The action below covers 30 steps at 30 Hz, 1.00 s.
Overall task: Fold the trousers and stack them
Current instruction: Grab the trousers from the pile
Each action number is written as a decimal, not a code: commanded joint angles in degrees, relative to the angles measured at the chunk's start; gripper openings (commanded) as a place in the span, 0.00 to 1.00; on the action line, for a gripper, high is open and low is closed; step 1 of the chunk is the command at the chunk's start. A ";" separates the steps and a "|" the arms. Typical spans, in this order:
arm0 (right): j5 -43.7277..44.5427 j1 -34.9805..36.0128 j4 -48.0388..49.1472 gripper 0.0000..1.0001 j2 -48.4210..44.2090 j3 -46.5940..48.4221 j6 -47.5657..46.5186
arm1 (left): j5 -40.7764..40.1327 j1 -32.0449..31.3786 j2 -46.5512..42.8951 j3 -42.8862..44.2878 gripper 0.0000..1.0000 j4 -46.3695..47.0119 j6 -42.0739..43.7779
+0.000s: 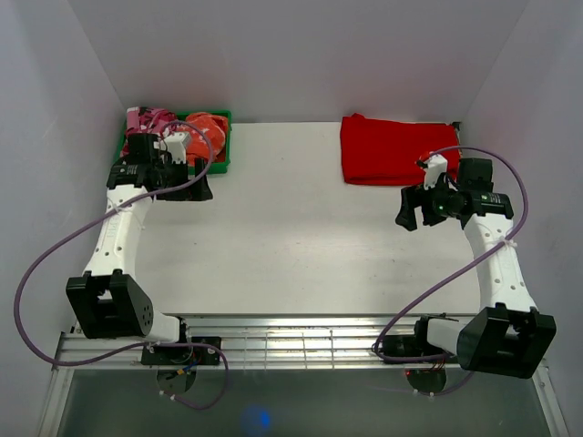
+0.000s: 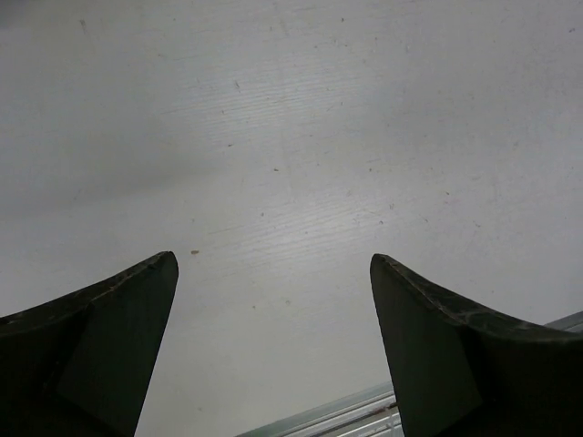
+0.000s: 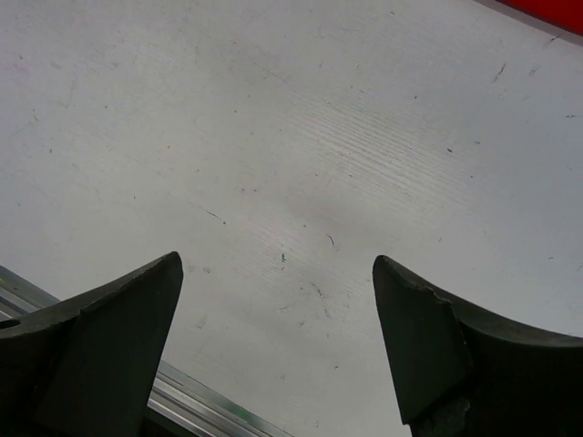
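The trousers (image 1: 208,129) lie crumpled in a soft heap of orange-red cloth with white speckles. They sit inside a green plastic bin (image 1: 224,146) at the far left corner of the table (image 1: 291,237). A bunched pink-and-white cloth (image 1: 150,118) shares the bin on its left side. At the far right lies a plain red cloth (image 1: 387,150), folded flat into a rough square with smooth faces. The table top is matte white, marked in the wrist views with fine parallel streaks, small dark specks and short scratches. A ribbed aluminium rail (image 1: 273,341) runs along the near edge. Plain white walls enclose the table on three sides. The left gripper (image 2: 271,261) hovers just in front of the bin. Its matte black wedge-shaped fingers (image 2: 109,337) are spread wide, with only bare table between them. The right gripper (image 3: 278,261) hangs just in front of the red cloth, spread nearly as wide and holding nothing. Its right finger (image 3: 437,346) has a chipped, scuffed edge. Both arms have white shells with black joints, and a purple cable (image 1: 55,250) loops from each.
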 commanded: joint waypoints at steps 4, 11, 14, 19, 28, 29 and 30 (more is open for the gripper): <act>-0.30 -0.22 -2.24 0.90 5.06 7.06 -0.86 | 2.50 2.75 11.41 22.43 0.98 -3.10 -0.88; 2.25 -0.22 -2.86 0.90 7.71 11.46 -1.74 | 1.81 3.19 37.52 61.20 0.98 -4.51 -0.98; 3.65 -0.22 -2.42 0.90 8.41 12.77 -2.35 | 2.34 3.10 43.78 63.97 0.98 1.18 -0.54; 6.38 -0.22 -2.07 0.90 9.46 13.92 -3.14 | 0.93 1.70 47.91 57.37 0.98 11.47 0.16; 9.37 -0.22 -1.72 0.90 9.73 12.07 -3.76 | -19.95 -5.33 57.66 54.11 0.98 14.55 8.06; 9.46 -0.22 -1.80 0.90 9.64 11.90 -3.67 | -24.86 -5.68 59.59 54.29 0.98 15.08 8.60; 9.54 -0.22 -1.72 0.90 9.73 11.81 -3.67 | -28.65 -6.21 60.48 55.33 0.97 15.44 9.12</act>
